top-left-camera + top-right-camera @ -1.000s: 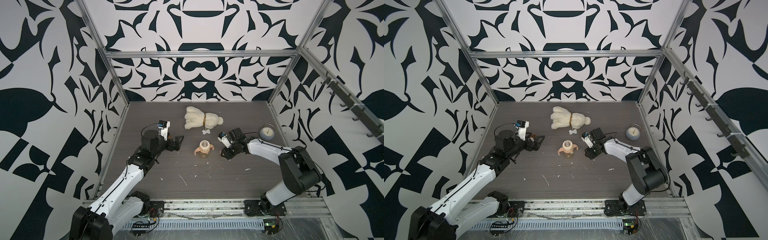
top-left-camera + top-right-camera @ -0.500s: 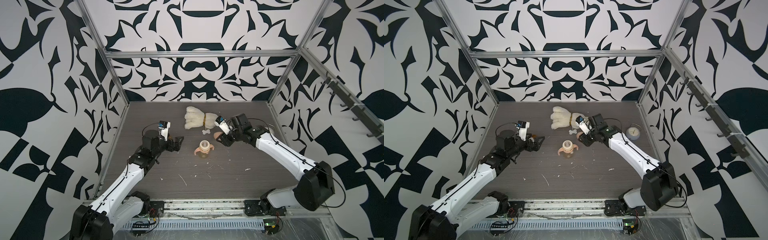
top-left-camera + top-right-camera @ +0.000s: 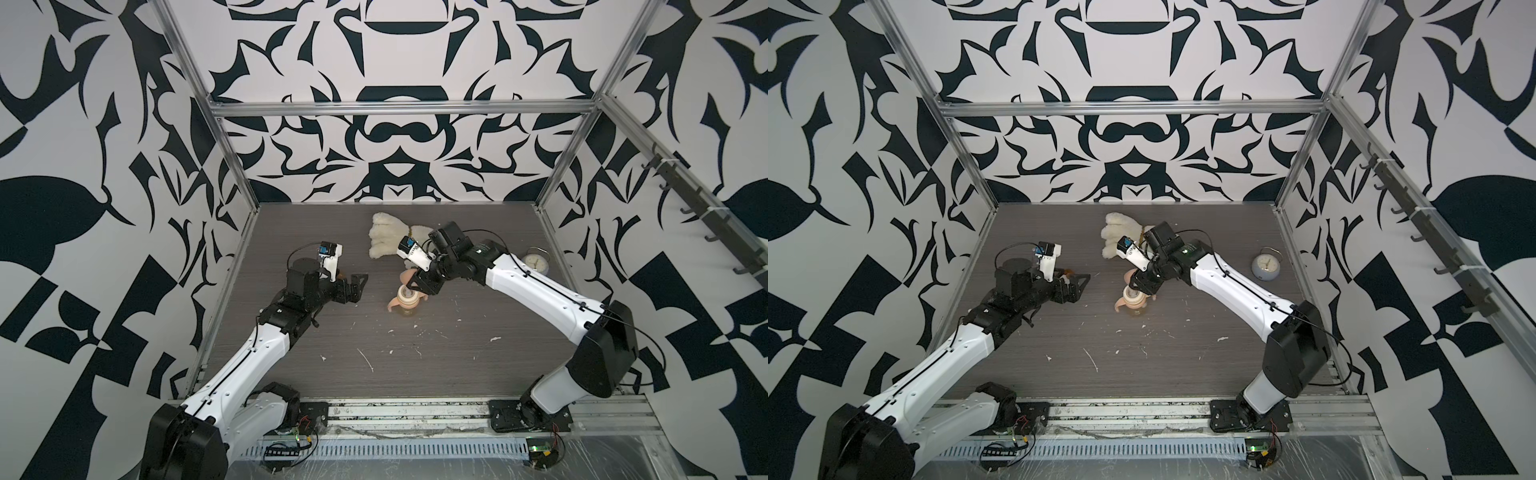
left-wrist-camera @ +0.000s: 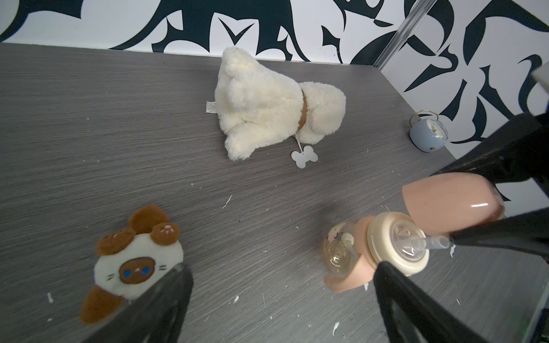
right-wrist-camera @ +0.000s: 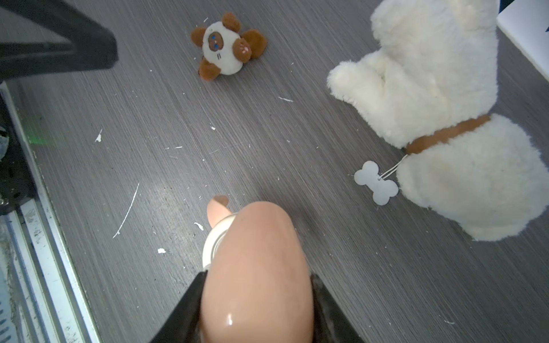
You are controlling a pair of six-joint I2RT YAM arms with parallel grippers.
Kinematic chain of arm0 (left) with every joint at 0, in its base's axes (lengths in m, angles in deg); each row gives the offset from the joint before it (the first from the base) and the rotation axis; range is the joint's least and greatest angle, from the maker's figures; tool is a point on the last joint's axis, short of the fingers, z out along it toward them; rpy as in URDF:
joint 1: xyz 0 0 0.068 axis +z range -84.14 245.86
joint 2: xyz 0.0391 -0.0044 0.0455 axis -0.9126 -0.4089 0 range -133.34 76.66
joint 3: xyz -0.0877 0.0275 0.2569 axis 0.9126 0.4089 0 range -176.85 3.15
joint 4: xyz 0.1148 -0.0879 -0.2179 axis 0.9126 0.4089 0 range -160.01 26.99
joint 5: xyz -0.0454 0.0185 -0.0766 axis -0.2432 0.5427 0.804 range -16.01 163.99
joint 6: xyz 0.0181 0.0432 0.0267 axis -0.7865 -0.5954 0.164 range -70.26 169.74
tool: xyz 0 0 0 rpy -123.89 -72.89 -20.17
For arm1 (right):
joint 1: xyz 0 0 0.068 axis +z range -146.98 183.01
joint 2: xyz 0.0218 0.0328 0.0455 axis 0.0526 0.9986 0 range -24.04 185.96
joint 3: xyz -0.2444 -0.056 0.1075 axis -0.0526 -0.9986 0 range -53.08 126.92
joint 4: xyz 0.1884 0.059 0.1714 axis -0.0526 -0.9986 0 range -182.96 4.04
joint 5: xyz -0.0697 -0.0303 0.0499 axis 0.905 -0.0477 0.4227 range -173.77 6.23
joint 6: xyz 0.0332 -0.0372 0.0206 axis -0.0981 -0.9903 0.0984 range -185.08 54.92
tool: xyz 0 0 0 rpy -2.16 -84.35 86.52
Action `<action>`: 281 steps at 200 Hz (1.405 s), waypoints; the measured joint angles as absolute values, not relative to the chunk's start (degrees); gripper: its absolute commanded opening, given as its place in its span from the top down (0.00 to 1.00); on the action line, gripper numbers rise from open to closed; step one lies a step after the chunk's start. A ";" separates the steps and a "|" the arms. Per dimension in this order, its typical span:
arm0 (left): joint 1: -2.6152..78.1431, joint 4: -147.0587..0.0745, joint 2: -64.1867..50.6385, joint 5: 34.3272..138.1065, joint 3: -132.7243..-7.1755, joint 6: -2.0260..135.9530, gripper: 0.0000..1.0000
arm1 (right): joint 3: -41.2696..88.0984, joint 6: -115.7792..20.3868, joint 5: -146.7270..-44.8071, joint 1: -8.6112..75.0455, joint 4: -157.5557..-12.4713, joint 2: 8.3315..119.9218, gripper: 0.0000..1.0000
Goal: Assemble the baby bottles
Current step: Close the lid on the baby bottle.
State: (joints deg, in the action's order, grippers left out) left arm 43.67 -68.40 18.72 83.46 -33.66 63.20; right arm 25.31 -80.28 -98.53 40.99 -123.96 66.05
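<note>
On the table (image 3: 457, 374) stands the bottle (image 3: 406, 300), with its cream collar (image 4: 395, 243) and peach handles (image 4: 350, 279) fitted and the straw (image 4: 430, 243) poking out. Just above its top, tilted toward the far side, the right gripper (image 3: 419, 283) pinches the peach cap (image 5: 257, 276). The left gripper (image 3: 356, 286) hangs near the bottle, across from the right one, with its fingers spread wide and empty. Behind the bottle lies a white plush dog (image 3: 388, 237).

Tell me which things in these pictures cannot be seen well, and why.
- Right wrist view: the dome cap covers the bottle except a collar edge and one handle tip.
- Both top views: the left arm hides nearly all of the small plush.
- Clock: its hands are too small to read anywhere.
</note>
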 measured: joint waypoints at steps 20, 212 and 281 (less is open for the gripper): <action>43.67 -68.43 18.72 83.48 -33.69 63.17 0.01 | 25.51 -80.48 -98.16 41.28 -124.79 66.05 0.55; 43.67 -68.40 18.70 83.88 -33.69 63.20 0.01 | 29.40 -81.13 -97.24 40.62 -126.04 66.07 0.57; 43.67 -68.40 18.70 84.12 -33.69 63.17 0.01 | 30.93 -82.27 -99.60 40.77 -129.32 69.63 0.57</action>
State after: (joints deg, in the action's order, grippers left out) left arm 43.67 -68.40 18.70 84.12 -33.69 63.17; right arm 30.93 -82.27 -99.60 40.77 -129.32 69.63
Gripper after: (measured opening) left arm 0.992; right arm 0.461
